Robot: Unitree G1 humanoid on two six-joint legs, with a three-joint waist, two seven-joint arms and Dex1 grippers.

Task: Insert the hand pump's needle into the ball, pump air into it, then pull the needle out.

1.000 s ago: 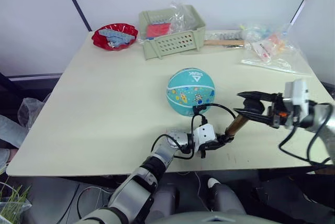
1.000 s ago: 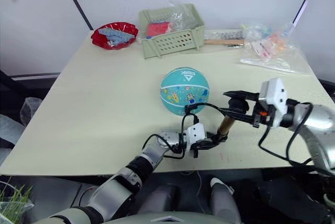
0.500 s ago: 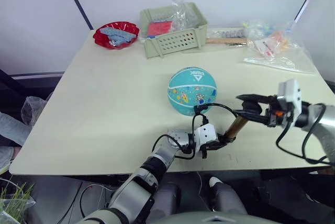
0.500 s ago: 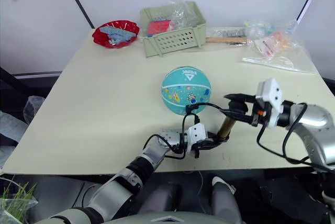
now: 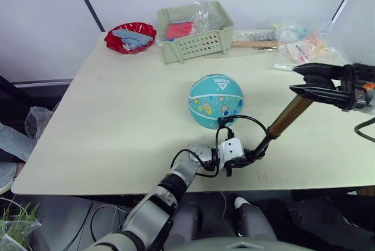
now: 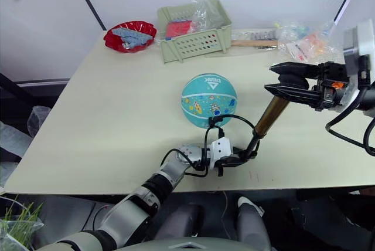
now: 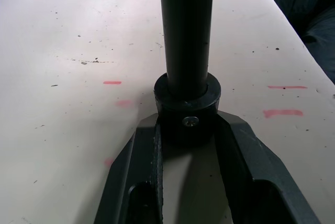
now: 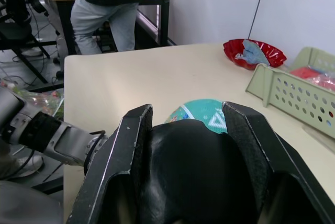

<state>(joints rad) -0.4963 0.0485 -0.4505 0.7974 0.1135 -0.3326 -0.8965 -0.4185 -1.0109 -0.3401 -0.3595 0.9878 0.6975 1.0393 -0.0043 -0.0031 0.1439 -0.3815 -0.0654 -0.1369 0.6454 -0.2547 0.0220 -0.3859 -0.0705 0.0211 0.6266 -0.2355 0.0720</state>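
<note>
Green basket holds red packet; red bowl holds blue pieces.

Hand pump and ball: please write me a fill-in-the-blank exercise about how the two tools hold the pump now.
1. The right tool grips the pump's black ____.
2. The left tool clamps the hand pump at its ____ end.
3. A thin black hose loops from the pump to the teal ____.
4. The ball rests on the ____.

Missing words: handle; lower; ball; table
</note>
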